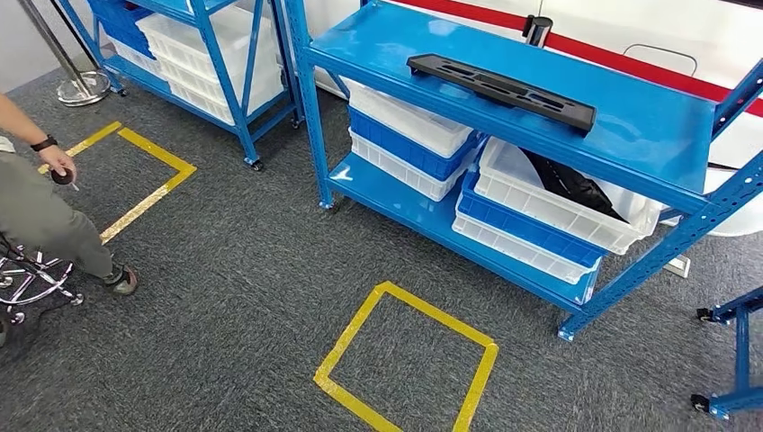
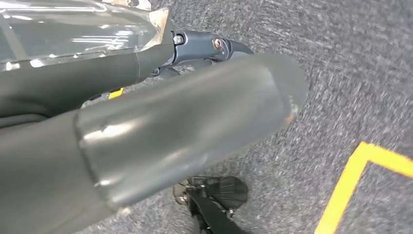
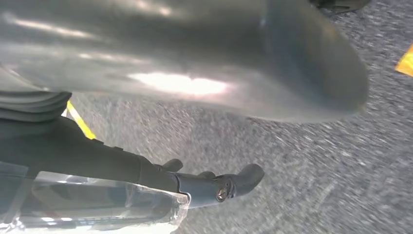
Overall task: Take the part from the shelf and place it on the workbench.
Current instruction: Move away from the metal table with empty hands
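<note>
On the top deck of the blue shelf (image 1: 630,121), in the upper right of the head view, lies the part (image 1: 500,91), a long flat black bar slanting down toward the right, flat on the deck and near its front edge. Below it, on the lower deck, sit stacked white and blue bins (image 1: 540,220), one holding a dark bagged item. A yellow taped square (image 1: 405,360) marks the grey carpet at lower centre, in front of the shelf. A person (image 1: 45,207) stands at the left edge, beside a second blue rack. The left hand (image 2: 160,131) and the right hand (image 3: 195,73) appear in their wrist views, hanging over the carpet with nothing in them; the thick thumb fills each view, so how far the fingers are spread cannot be told. Both hands are well apart from the part, which stays untouched. The likely risks: a long thin bar gripped off-centre could tip and slide off the deck, and the person nearby could cross the robot's path.
</note>
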Robot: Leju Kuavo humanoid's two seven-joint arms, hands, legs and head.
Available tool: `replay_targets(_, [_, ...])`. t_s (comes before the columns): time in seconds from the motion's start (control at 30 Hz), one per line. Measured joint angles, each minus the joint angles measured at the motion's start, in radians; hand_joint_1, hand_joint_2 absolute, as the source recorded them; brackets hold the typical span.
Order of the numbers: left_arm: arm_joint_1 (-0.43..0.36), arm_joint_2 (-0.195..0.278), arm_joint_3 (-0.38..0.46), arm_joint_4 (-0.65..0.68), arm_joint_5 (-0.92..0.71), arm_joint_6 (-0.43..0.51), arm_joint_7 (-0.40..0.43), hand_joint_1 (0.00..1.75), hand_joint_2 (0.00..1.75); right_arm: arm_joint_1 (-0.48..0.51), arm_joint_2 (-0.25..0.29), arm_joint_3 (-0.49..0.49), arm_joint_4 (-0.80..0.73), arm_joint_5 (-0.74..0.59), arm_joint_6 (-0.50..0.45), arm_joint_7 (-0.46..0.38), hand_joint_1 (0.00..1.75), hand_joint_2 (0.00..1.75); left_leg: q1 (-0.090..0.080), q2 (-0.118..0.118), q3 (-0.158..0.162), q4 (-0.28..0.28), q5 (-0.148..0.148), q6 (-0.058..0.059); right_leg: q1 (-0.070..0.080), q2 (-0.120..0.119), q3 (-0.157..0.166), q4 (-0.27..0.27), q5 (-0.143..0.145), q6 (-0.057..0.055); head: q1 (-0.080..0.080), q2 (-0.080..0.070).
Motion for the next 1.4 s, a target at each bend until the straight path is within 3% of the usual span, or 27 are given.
replay_targets(0.07, [-0.002,-0.001,0.000,0.000,0.000,0.000,0.000,0.00,0.00,0.003,0.000,0.000,0.000,0.001,-0.003,0.000,0.00,0.00,-0.007,0.024,0.000,-0.006,0.006,0.018,-0.001,0.013,-0.015,0.000,0.004,0.015,0.000,0.000])
replay_targets(0.13, [-0.004,-0.001,0.000,0.000,0.000,0.000,-0.001,0.00,0.00,0.005,0.001,0.000,0.001,0.001,-0.005,0.001,0.00,0.00,-0.008,0.049,0.003,-0.018,0.015,0.038,-0.002,-0.025,-0.037,0.036,-0.014,0.019,0.002,0.000])
replay_targets(0.2, [-0.004,0.000,0.000,0.000,0.000,0.000,-0.001,0.00,0.00,0.001,0.001,0.000,0.002,0.001,-0.006,0.001,0.00,0.00,-0.007,0.077,0.003,-0.024,0.019,0.048,-0.002,-0.082,-0.089,0.140,-0.067,0.014,0.006,0.000])
replay_targets(0.27, [-0.002,0.001,0.000,0.000,0.000,0.000,-0.001,0.00,0.00,-0.001,0.001,0.000,0.002,0.001,-0.006,0.001,0.00,0.00,-0.007,0.108,0.001,-0.024,0.019,0.048,-0.006,-0.100,-0.147,0.259,-0.114,0.018,0.008,0.000])
replay_targets(0.3, [-0.003,0.001,0.000,0.000,0.000,0.000,-0.001,0.00,0.00,0.001,0.001,0.000,0.002,0.001,-0.006,0.001,0.00,0.00,-0.007,0.122,0.000,-0.024,0.018,0.048,-0.009,-0.104,-0.157,0.282,-0.119,0.025,0.008,0.000])
replay_targets(0.33, [-0.003,0.001,0.000,0.000,0.000,-0.001,-0.001,0.00,0.00,0.003,0.001,0.000,0.002,0.001,-0.006,0.001,0.00,0.00,-0.006,0.136,0.001,-0.023,0.017,0.046,-0.013,-0.110,-0.143,0.264,-0.107,0.035,0.008,0.000])
replay_targets(0.37, [-0.004,0.000,0.000,0.000,0.000,-0.001,-0.001,0.00,0.00,0.004,0.001,0.000,0.003,0.001,-0.006,0.001,0.00,0.00,-0.005,0.148,0.003,-0.023,0.016,0.043,-0.016,-0.122,-0.110,0.205,-0.083,0.044,0.008,0.000])
replay_targets(0.43, [-0.004,-0.001,0.000,0.000,0.000,-0.001,-0.001,0.00,0.00,0.003,-0.001,0.000,0.003,0.001,-0.006,0.001,0.00,0.00,-0.006,0.170,0.010,-0.023,0.010,0.032,-0.015,-0.176,-0.028,0.059,-0.033,0.053,0.009,0.000])
replay_targets(0.5, [-0.004,0.000,0.000,0.000,0.000,-0.002,-0.001,0.00,0.00,0.000,-0.002,0.000,0.003,0.001,-0.006,0.001,0.00,0.00,-0.010,0.191,0.019,-0.022,0.005,0.017,-0.007,-0.207,0.001,-0.001,-0.013,0.042,0.009,0.000])
replay_targets(0.57, [-0.008,-0.001,0.000,0.000,0.000,-0.002,-0.001,0.00,0.00,0.001,-0.002,0.000,0.003,0.000,-0.006,0.001,0.00,0.00,-0.008,0.211,0.028,-0.025,0.001,0.002,-0.002,-0.185,-0.003,-0.001,-0.009,0.026,0.009,0.000])
replay_targets(0.6, [-0.010,-0.001,0.000,0.000,0.000,-0.003,-0.001,0.00,0.00,0.003,-0.002,0.000,0.003,0.000,-0.006,0.001,0.00,0.00,-0.005,0.204,0.031,-0.023,-0.005,-0.004,-0.008,-0.173,-0.002,-0.004,-0.006,0.018,0.008,0.000])
replay_targets(0.67, [-0.011,-0.002,0.000,0.000,0.000,-0.003,0.000,0.00,0.00,0.003,-0.001,0.000,0.004,-0.001,-0.006,0.002,0.00,0.00,0.000,0.150,0.013,0.027,-0.045,-0.011,-0.019,-0.147,0.006,-0.010,0.000,0.001,0.004,0.000])
replay_targets(0.73, [-0.007,-0.001,-0.001,0.000,-0.001,-0.004,0.001,0.00,0.00,0.000,0.001,0.000,0.004,-0.001,-0.006,0.002,0.00,0.00,0.000,0.093,-0.044,0.149,-0.110,-0.009,-0.018,-0.121,0.005,-0.010,0.003,-0.010,0.001,0.000])
replay_targets(0.77, [-0.005,0.000,-0.001,0.000,-0.001,-0.004,0.002,0.00,0.00,-0.001,0.001,0.000,0.004,-0.001,-0.006,0.002,0.00,0.00,-0.001,0.083,-0.073,0.205,-0.130,-0.009,-0.014,-0.105,0.005,-0.010,0.003,-0.013,0.001,0.000])
replay_targets(0.8, [-0.003,0.000,-0.001,0.001,0.000,-0.004,0.002,0.00,0.00,0.000,0.001,0.000,0.004,-0.001,-0.006,0.002,0.00,0.00,-0.001,0.079,-0.091,0.234,-0.132,-0.009,-0.011,-0.090,0.006,-0.010,0.003,-0.013,0.001,0.000])
replay_targets(0.87, [-0.003,0.001,-0.002,0.001,0.000,-0.004,0.002,0.00,0.00,0.002,0.002,0.000,0.004,-0.001,-0.006,0.002,0.00,0.00,-0.001,0.074,-0.079,0.188,-0.079,-0.007,-0.009,-0.060,0.009,-0.008,0.003,-0.013,0.001,0.000])
replay_targets(0.9, [-0.004,0.001,-0.002,0.001,0.000,-0.004,0.002,0.00,0.00,0.003,0.002,0.000,0.004,-0.001,-0.006,0.003,0.00,0.00,0.001,0.060,-0.055,0.128,-0.043,-0.005,-0.009,-0.046,0.010,-0.005,0.002,-0.011,0.001,0.000])
replay_targets(0.97, [-0.005,0.002,-0.004,0.001,0.000,-0.004,0.002,0.00,0.00,0.002,0.003,0.000,0.004,-0.001,-0.006,0.003,0.00,0.00,0.005,0.020,-0.016,0.030,-0.002,-0.002,-0.004,-0.021,0.003,0.004,0.000,-0.005,0.002,0.000])
replay_targets(1.0, [-0.005,0.003,-0.005,0.001,0.000,-0.004,0.002,0.00,0.00,0.001,0.003,0.000,0.004,-0.001,-0.006,0.003,0.00,0.44,0.004,0.007,-0.008,0.010,0.001,0.002,-0.002,-0.011,-0.005,0.006,0.000,0.001,0.002,0.000])
replay_targets(1.07, [-0.007,0.002,-0.007,0.001,0.000,-0.004,0.002,0.00,0.00,0.003,0.002,0.000,0.004,0.000,-0.007,0.003,0.00,1.31,-0.004,0.018,-0.008,0.004,0.002,0.017,-0.001,0.006,-0.017,0.002,0.005,0.015,0.002,0.000])
replay_targets(1.1, [-0.008,0.002,-0.007,0.001,0.000,-0.004,0.002,0.00,0.00,0.005,0.002,0.000,0.005,0.002,-0.008,0.003,0.00,1.75,-0.006,0.028,-0.007,-0.001,0.006,0.027,-0.003,0.002,-0.021,0.003,0.005,0.021,0.002,0.000])
replay_targets(1.17, [-0.009,0.002,-0.007,0.001,0.000,-0.004,0.002,0.00,0.00,0.006,0.002,0.002,0.005,0.008,-0.011,0.005,0.00,1.75,-0.006,0.046,-0.004,-0.013,0.016,0.046,-0.003,-0.044,-0.045,0.051,-0.022,0.025,0.005,0.000])
replay_targets(1.23, [-0.007,0.003,-0.007,0.001,0.000,-0.003,0.002,0.00,0.00,0.002,0.001,0.004,0.005,0.014,-0.013,0.010,0.00,1.75,-0.009,0.065,-0.004,-0.018,0.019,0.055,-0.004,-0.094,-0.102,0.172,-0.081,0.021,0.008,0.000])
replay_targets(1.3, [-0.004,0.004,-0.007,0.002,0.000,-0.003,0.003,0.00,0.00,0.000,0.001,0.006,0.006,0.017,-0.013,0.015,0.00,1.75,-0.012,0.080,-0.006,-0.017,0.019,0.055,-0.005,-0.104,-0.146,0.272,-0.118,0.026,0.008,0.000])
replay_targets(1.33, [-0.004,0.004,-0.008,0.002,0.000,-0.003,0.003,0.00,0.00,0.001,0.001,0.008,0.006,0.018,-0.013,0.018,0.00,1.75,-0.013,0.085,-0.006,-0.017,0.019,0.055,-0.006,-0.105,-0.142,0.274,-0.115,0.032,0.008,0.000])
replay_targets(1.37, [-0.005,0.004,-0.008,0.002,0.000,-0.003,0.004,0.00,0.00,0.002,0.002,0.008,0.006,0.018,-0.013,0.020,0.00,1.75,-0.013,0.089,-0.005,-0.017,0.019,0.054,-0.006,-0.107,-0.120,0.239,-0.099,0.039,0.008,0.000])
replay_targets(1.4, [-0.006,0.003,-0.008,0.001,0.000,-0.003,0.004,0.00,0.00,0.003,0.002,0.009,0.006,0.019,-0.014,0.021,0.00,1.75,-0.013,0.092,-0.004,-0.017,0.019,0.054,-0.006,-0.110,-0.078,0.167,-0.074,0.044,0.009,0.000])
